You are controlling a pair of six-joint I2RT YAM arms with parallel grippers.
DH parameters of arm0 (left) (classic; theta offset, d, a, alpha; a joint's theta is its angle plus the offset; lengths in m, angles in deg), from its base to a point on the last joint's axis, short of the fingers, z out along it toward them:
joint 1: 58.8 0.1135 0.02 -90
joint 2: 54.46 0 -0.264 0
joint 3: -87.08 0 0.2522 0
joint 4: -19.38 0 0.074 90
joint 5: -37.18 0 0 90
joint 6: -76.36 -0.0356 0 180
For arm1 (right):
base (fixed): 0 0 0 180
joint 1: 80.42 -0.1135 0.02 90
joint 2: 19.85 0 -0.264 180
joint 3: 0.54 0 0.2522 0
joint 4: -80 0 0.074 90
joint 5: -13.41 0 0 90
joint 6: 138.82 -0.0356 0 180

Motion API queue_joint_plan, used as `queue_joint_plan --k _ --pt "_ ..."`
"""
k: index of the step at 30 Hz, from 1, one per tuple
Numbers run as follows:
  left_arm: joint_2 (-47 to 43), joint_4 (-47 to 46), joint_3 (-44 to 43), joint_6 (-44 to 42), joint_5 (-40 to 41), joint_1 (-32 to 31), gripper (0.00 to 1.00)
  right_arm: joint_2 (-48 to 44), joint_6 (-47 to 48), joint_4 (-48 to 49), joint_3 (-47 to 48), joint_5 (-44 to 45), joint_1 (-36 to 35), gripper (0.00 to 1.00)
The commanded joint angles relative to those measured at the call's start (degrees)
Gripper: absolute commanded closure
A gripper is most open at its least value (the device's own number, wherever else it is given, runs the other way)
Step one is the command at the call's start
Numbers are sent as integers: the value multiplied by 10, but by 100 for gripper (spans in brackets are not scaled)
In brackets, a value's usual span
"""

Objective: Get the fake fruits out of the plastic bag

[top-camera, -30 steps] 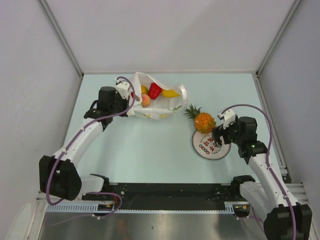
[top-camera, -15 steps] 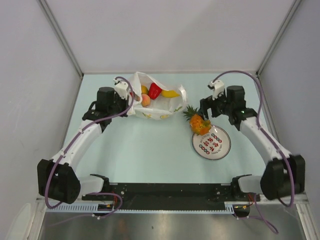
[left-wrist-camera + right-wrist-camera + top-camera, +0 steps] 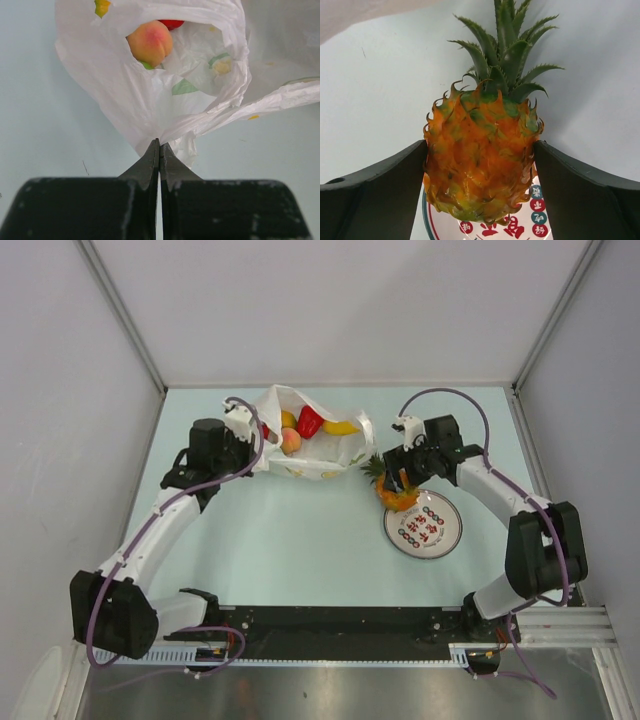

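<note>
The plastic bag [image 3: 318,462] lies at the back middle of the table, mouth open, with a red fruit [image 3: 310,422], a peach [image 3: 291,441] and a yellow fruit [image 3: 341,427] showing inside. My left gripper [image 3: 247,444] is shut on the bag's left edge; the left wrist view shows its tips [image 3: 159,146] pinching the film of the bag [image 3: 125,90], with the peach [image 3: 150,42] beyond. My right gripper [image 3: 398,480] is closing on the orange pineapple [image 3: 400,498], one finger on each side of it [image 3: 480,165], over the plate's far left rim.
A round white plate [image 3: 440,530] with coloured marks lies right of centre and shows under the pineapple in the right wrist view [image 3: 532,227]. Grey walls close in the table on three sides. The arm bases stand at the near edge.
My right arm has moved a little from the far right of the plate to its far left rim, and its gripper now sits on the pineapple, which has shifted slightly left. The left gripper has kept hold of the bag.
</note>
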Motion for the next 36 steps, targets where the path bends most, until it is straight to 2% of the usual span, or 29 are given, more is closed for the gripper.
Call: queue_joint_plan --k 1,3,4,7,12,17,20,25,32,36 --pt "-21 -21 9 15 -15 5 99 8 27 -64 20 15 1 22" --pt "-22 -20 11 14 -14 5 98 6 86 -94 20 -20 9 37" --pt "-21 -19 11 14 -14 5 98 2 105 -123 20 -38 11 49" --pt "-20 -16 12 13 -10 6 98 -24 171 -160 17 -87 27 63" --pt "-16 -19 20 13 -15 5 99 -91 262 -165 8 -143 44 67" --pt "-7 -27 24 18 -22 6 98 -137 294 -136 -38 -157 61 69" --pt "1 -26 20 15 -22 6 98 -178 267 -62 -82 -158 91 70" --pt "24 -2 -6 11 -15 6 100 -264 199 133 -215 -138 133 71" --pt "56 67 -33 -68 14 7 100 -342 102 301 -330 -141 141 72" --pt "78 109 -60 -108 31 7 100 -372 75 396 -385 -131 141 68"
